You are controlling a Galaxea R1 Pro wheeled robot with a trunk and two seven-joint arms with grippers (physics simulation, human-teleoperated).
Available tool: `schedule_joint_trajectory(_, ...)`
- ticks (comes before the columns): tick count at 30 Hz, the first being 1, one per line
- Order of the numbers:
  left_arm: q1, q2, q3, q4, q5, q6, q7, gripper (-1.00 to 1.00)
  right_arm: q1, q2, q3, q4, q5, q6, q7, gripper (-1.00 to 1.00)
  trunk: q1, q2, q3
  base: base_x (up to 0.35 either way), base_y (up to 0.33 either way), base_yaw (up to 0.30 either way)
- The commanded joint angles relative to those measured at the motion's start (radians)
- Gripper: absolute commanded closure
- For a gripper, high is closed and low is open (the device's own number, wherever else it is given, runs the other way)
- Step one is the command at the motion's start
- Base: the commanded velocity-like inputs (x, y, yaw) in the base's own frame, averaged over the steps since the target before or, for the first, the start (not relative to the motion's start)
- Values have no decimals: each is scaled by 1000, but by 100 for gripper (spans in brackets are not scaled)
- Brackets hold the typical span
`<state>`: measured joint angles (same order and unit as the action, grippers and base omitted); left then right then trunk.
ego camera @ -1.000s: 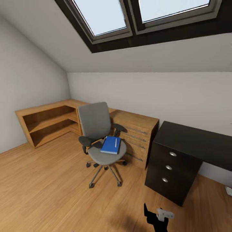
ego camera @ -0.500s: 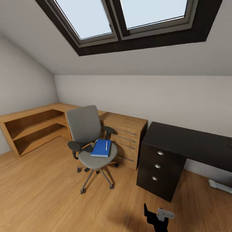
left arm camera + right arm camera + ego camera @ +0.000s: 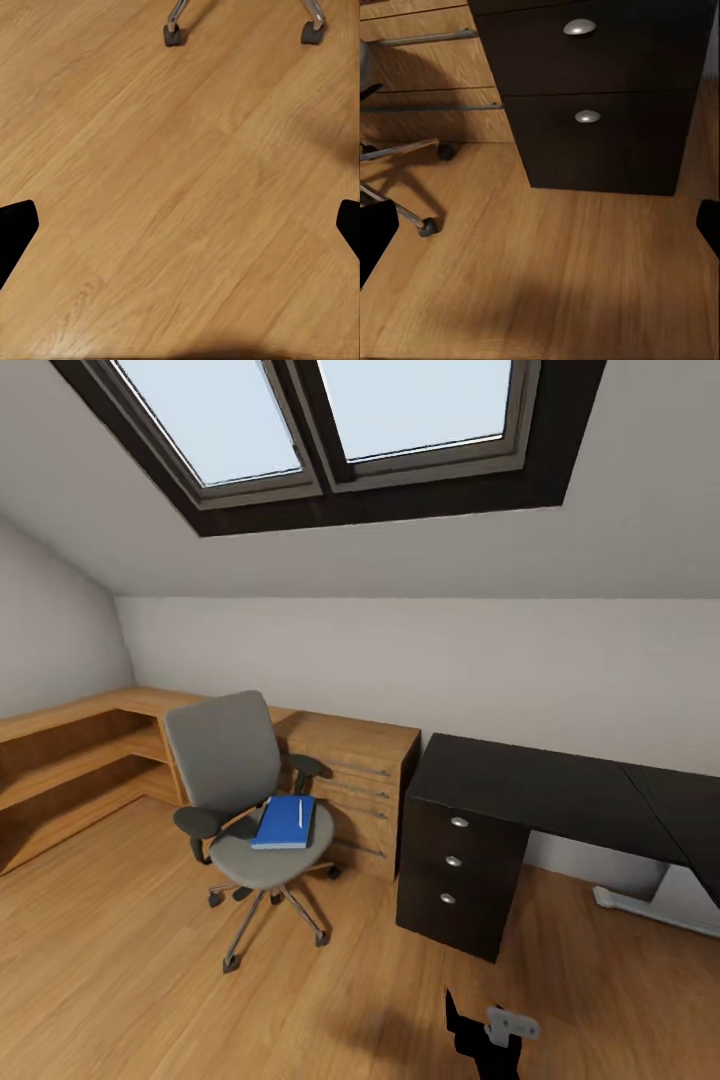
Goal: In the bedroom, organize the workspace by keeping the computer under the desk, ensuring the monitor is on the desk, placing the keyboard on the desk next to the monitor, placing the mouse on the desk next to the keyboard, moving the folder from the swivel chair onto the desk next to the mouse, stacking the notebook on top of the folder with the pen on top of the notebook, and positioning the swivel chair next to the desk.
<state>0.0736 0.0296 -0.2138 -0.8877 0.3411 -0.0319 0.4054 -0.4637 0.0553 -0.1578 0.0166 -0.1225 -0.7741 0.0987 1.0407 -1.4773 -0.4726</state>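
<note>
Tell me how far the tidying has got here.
Nothing looks done. The folder, with the pen on it, lies on the chair, which stands apart from the desk, its visible top bare. Both grippers, left and right, are open over floor.

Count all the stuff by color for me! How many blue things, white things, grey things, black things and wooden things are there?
Blue: 1, the folder
White: 1, the pen
Grey: 1, the swivel chair
Black: 1, the desk
Wooden: 2, the dresser and the shelf unit
Total: 6
</note>
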Motion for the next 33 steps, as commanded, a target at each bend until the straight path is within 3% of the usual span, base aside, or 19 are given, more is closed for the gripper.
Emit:
schedule_joint_trajectory(1, 0, 2, -6, -1, 10, -3, 7, -100, -1, 1, -3, 2, -10, -3, 10, -100, 0, -1, -1, -262, 179, -290)
schedule_joint_trajectory(17, 0, 1, -6, 1, 9, -3, 7, -100, -1, 3, -3, 2, -11, 0, 9, -100, 0, -1, -7, -321, 44, -280)
schedule_joint_trajectory(33, 0, 1, -7, 1, 9, -5, 8, -100, -1, 4, -3, 2, -13, 1, 8, -100, 0, -1, -26, -338, 0, -197)
